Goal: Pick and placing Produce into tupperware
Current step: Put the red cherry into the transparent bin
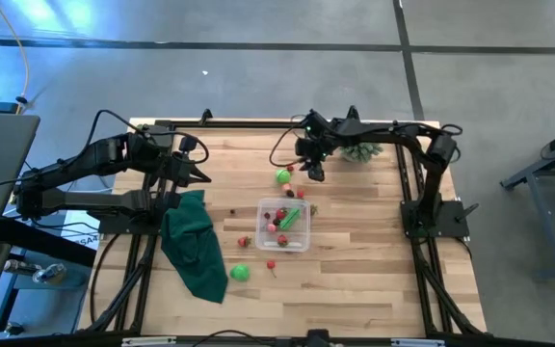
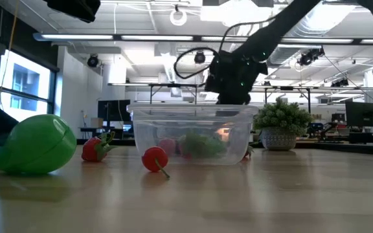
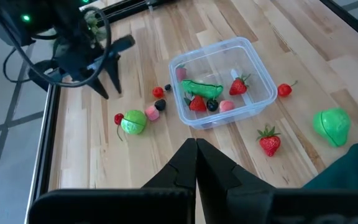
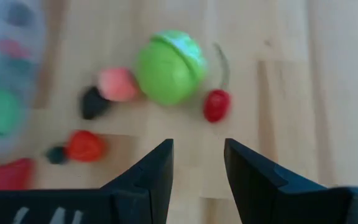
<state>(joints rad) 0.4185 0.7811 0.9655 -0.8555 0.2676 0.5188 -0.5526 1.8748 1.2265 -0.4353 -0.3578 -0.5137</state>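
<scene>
Wooden table [image 1: 355, 289], slatted and pale, framed by dark rails. Dark green cloth [image 1: 194, 246] crumpled just below the left gripper [image 1: 203, 176], fingers pressed together to a single point, gripping nothing, parked well apart from the work. Pale green spiky plant [image 1: 361, 150] in a pot just behind the right arm.

Clear tupperware [image 1: 284, 225] near the table's middle, a short way past the right gripper [image 1: 316, 175] fingertips, on the near side. Inside: an elongated green piece [image 3: 202, 88], a strawberry [image 3: 238, 86], a few small red, pink and dark bits.

Right gripper raised over the board, fingers [image 4: 157, 168] partly spread with a narrow gap, nothing between them. Just ahead of those tips: a round green fruit [image 4: 168, 67], a pink ball [image 4: 118, 84] touching it, a red cherry [image 4: 215, 106] just beside with a thin stem, a dark berry [image 4: 92, 102] and a small red piece [image 4: 86, 145] off to one side.

Farther out, beyond the container from the right fingers: a second green round fruit [image 1: 240, 273], a strawberry [image 1: 244, 241], a stemmed cherry [image 1: 272, 264].

No readable writing or labels anywhere.
</scene>
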